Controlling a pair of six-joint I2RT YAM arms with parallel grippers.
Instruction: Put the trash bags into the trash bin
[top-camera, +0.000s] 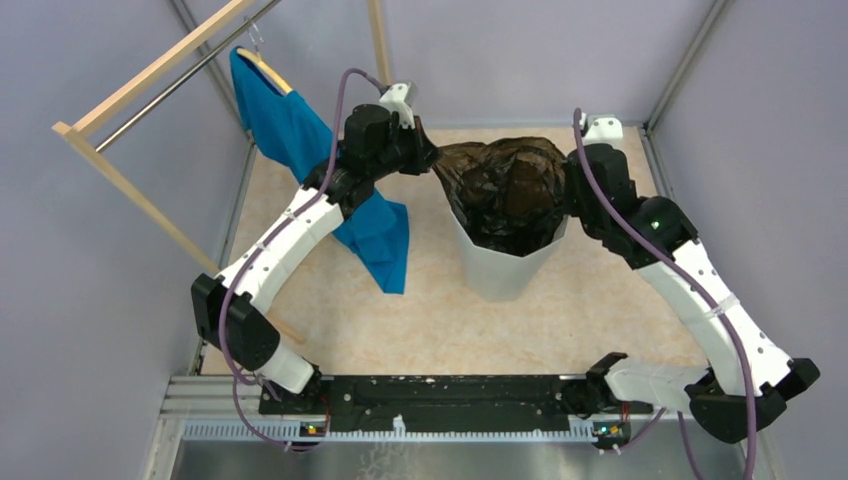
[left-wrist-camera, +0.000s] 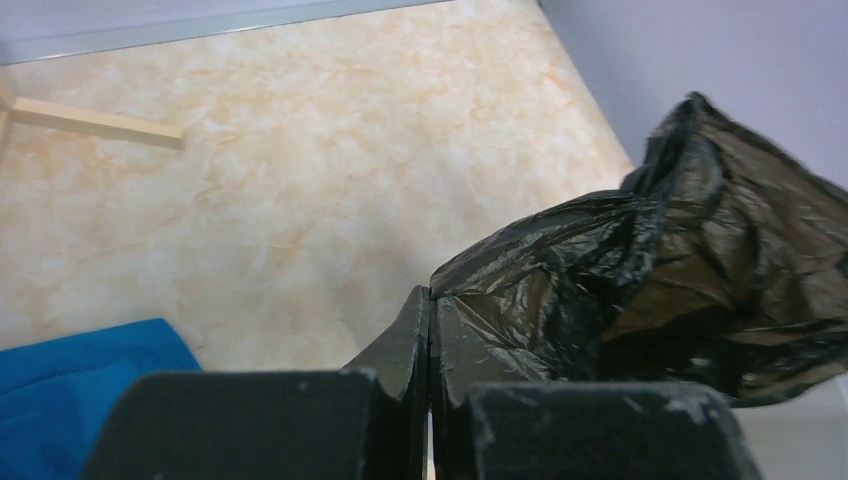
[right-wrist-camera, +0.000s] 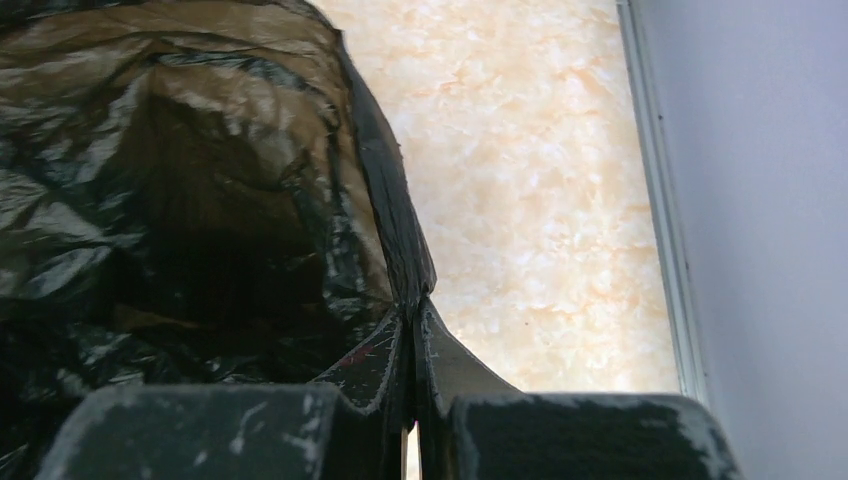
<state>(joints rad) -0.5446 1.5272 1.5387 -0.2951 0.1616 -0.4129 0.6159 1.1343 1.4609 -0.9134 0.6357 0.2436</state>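
A glossy, crinkled black trash bag (top-camera: 510, 185) is stretched open over the mouth of the frosted-white faceted trash bin (top-camera: 500, 270) in the middle of the table. My left gripper (top-camera: 428, 158) is shut on the bag's left edge; in the left wrist view its jaws (left-wrist-camera: 430, 300) pinch the film (left-wrist-camera: 640, 280). My right gripper (top-camera: 572, 190) is shut on the bag's right edge; in the right wrist view it (right-wrist-camera: 415, 305) clamps a taut fold of the bag (right-wrist-camera: 180, 200). The bag hangs down into the bin.
A blue T-shirt (top-camera: 300, 140) hangs on a hanger from a wooden rack (top-camera: 150, 80) at the back left, just behind my left arm; it also shows in the left wrist view (left-wrist-camera: 80, 370). Grey walls enclose the table (top-camera: 400, 320).
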